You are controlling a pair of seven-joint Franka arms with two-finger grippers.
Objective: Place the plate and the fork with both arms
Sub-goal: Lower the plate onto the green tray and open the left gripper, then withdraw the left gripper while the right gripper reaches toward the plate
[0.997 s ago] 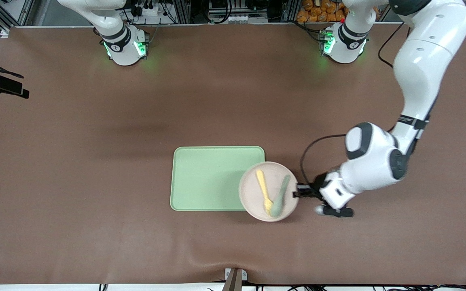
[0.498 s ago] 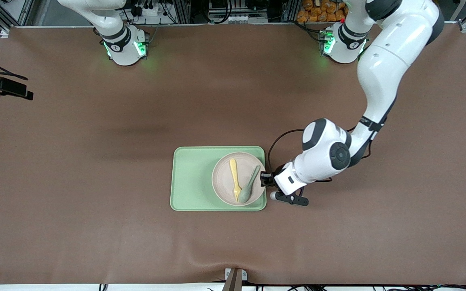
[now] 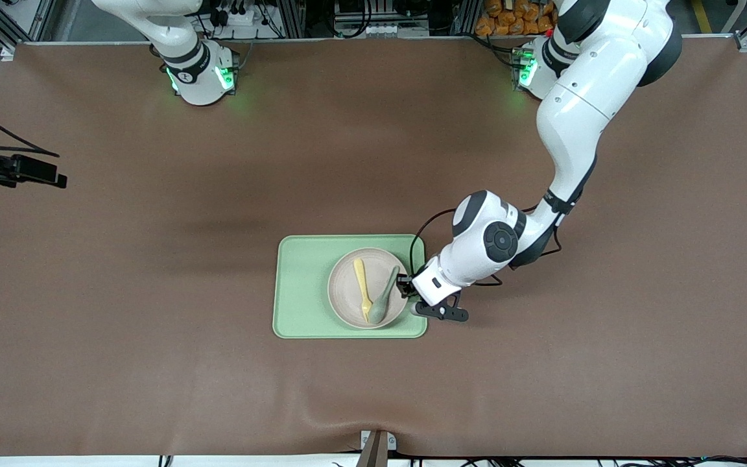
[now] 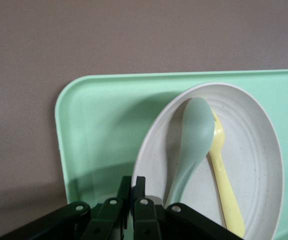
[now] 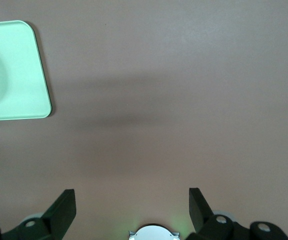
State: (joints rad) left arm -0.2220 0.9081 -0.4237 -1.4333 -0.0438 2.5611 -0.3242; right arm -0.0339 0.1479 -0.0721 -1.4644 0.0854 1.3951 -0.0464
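Left end effector (image 3: 404,287) clamped shut on rim of plate (image 3: 368,287), which sits over green tray (image 3: 308,285), toward left arm's end of it. Fork (image 3: 362,290) and green spoon (image 3: 384,297) lie side by side in plate, touching near their heads. Right end effector (image 5: 132,207) wide open, empty, moving in above bare desk (image 3: 153,363). Risk: plate looks tilted w/ one-sided rim grip, so utensils could slide off if released abruptly
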